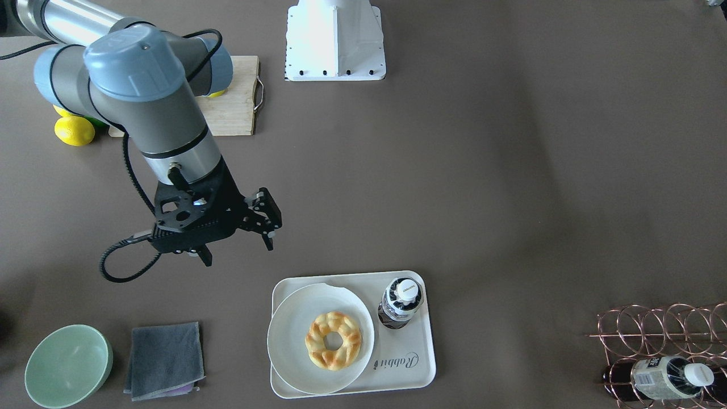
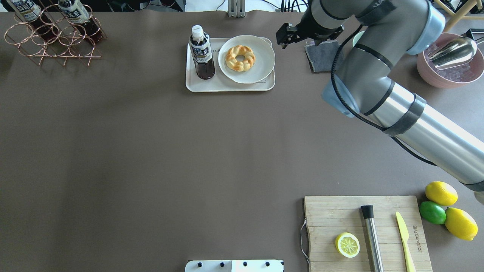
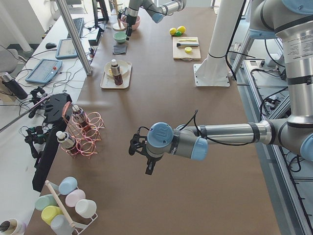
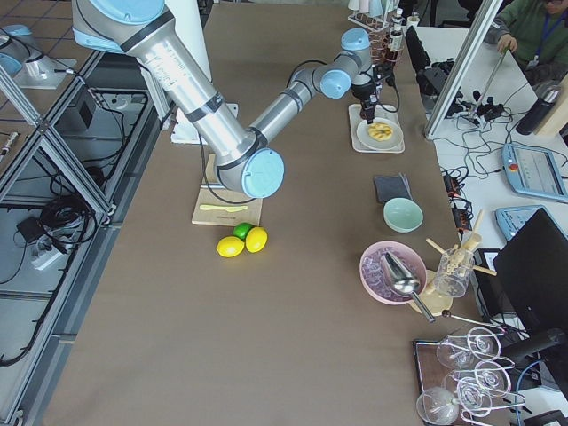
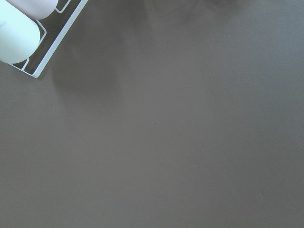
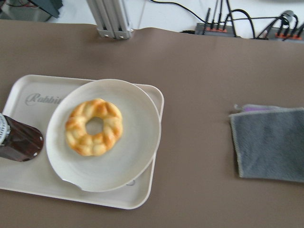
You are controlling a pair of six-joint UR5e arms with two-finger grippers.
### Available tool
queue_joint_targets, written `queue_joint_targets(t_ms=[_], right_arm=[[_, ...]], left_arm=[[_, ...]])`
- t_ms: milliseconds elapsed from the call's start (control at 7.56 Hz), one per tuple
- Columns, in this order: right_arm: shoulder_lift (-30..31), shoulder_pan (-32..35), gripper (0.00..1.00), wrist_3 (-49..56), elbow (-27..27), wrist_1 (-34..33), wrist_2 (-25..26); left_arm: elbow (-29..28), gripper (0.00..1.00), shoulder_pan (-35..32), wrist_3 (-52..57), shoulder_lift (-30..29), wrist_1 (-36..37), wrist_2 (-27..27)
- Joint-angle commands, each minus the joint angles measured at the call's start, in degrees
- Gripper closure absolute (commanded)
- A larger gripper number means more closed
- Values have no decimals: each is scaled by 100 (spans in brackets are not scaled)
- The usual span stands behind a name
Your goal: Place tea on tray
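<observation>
The tea [image 1: 400, 304] is a small clear bottle of dark liquid with a white cap. It stands upright on the cream tray [image 1: 409, 369] beside the plate, and shows in the overhead view [image 2: 202, 53] and at the left edge of the right wrist view [image 6: 19, 142]. My right gripper [image 1: 237, 247] is open and empty. It hangs above the table, apart from the tray [image 2: 227, 86] on the cloth's side, also in the overhead view [image 2: 287, 36]. My left gripper [image 3: 137, 149] hovers over bare table far from the tray; it is open.
A round white plate [image 1: 284, 341] with a braided doughnut [image 1: 334, 339] lies on the tray. A grey cloth [image 1: 164, 359] and a green bowl [image 1: 68, 366] lie beyond. A copper rack [image 2: 53, 41] holds like bottles [image 2: 77, 13]. Cutting board [image 2: 366, 230], lemons, pink ice bowl [image 2: 450, 60].
</observation>
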State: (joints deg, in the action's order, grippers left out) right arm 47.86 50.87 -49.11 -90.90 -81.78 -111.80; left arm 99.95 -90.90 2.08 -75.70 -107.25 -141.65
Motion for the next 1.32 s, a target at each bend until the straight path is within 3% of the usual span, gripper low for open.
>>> queue_joint_targets(t_ms=[0,265,529,794,1190], right_arm=[[1753,711,0,390,-1364,-875,-647],[3608,1632,0,2702,-1852,-866,-1211],[4806,2563,0,4630,-1704,-910,-1292],[5224,3531,0,5908,-1442,-936,-1310],[5199,3904,0,6071,-1237,-1085,-1353]], left_arm=[[34,1,-68,3,-32,151,-65],[7,1,-77,38,11,143,206],[7,1,-86,47,12,116,507],[-211,1,-86,29,47,125,507],[-396,1,-86,47,178,274,595]])
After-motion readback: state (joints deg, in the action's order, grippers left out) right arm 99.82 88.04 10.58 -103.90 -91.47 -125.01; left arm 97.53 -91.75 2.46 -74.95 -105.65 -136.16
